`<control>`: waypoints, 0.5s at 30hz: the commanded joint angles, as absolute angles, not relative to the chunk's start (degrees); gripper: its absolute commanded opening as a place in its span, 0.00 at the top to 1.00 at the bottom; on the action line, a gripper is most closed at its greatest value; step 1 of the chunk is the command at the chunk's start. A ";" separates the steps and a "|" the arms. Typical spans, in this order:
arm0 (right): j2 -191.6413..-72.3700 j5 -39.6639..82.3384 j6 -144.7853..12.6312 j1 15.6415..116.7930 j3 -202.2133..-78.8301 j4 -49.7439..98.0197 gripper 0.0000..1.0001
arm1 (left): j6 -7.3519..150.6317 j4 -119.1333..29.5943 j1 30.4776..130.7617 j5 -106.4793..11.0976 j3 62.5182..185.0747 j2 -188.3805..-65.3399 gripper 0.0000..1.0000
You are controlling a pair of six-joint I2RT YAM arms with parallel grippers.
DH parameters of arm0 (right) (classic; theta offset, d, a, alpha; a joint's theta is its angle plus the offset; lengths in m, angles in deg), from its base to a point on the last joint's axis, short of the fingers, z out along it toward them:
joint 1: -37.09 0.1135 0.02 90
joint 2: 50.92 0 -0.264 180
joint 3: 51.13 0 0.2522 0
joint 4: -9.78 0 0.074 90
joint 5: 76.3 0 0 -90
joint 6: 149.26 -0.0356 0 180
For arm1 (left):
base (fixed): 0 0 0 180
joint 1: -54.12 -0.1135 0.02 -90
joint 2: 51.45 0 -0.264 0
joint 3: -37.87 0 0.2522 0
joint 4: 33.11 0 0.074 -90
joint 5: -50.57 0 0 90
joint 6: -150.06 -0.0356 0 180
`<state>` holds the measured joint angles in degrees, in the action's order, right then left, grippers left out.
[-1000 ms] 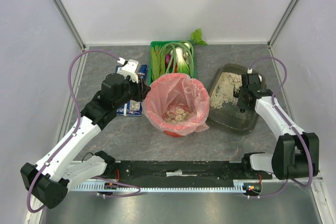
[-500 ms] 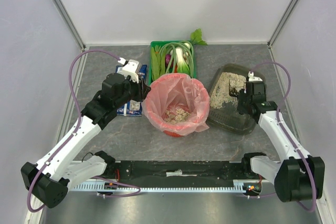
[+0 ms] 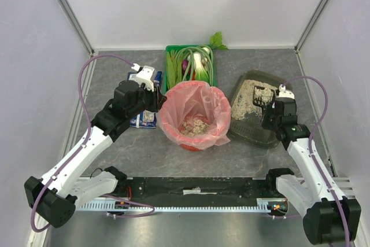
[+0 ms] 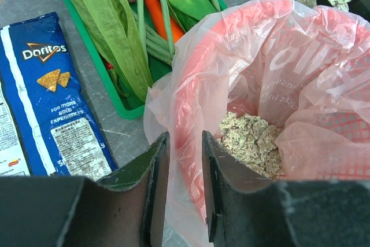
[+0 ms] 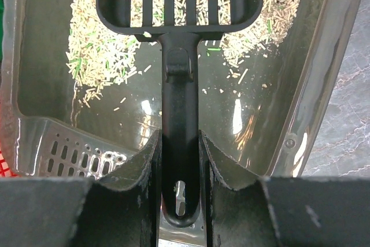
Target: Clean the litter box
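**While the scoop hangs over the litter, a spill is what I'd watch for**

Seen from the room, the right gripper [image 5: 178,143] is clenched on the handle of the black slotted scoop [image 5: 179,4]. It holds the scoop above the litter box [image 3: 254,134], which sits at the right of the table just beside the red bin [image 3: 192,146]. The left gripper [image 4: 184,143] has its fingers part open near the rim of the pink bag [image 4: 289,67], holding nothing.

My worry is the carry across. A tilted scoop would shed pellets onto the table between box and bin. A snag on the left fingers could drag the bag off its rim.

The overhead view gives the layout. Only the right wrist view shows how few pellets lie in the scoop. The left wrist view shows up close the dumped litter [image 4: 251,140] inside the bag.
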<state>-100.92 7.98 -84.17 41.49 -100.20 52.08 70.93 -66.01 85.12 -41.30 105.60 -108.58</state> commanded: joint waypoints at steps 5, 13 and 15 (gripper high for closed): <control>-96.20 6.94 -86.07 41.75 -101.64 52.38 1.00 | 69.64 -63.48 85.32 -42.86 105.59 -108.93 0.65; -99.27 18.87 -95.44 41.84 -101.54 51.15 1.00 | 69.73 -63.57 85.32 -42.95 105.59 -109.29 0.66; -96.99 18.46 -96.79 41.75 -100.57 50.09 1.00 | 69.73 -63.48 85.32 -42.68 105.59 -109.46 0.66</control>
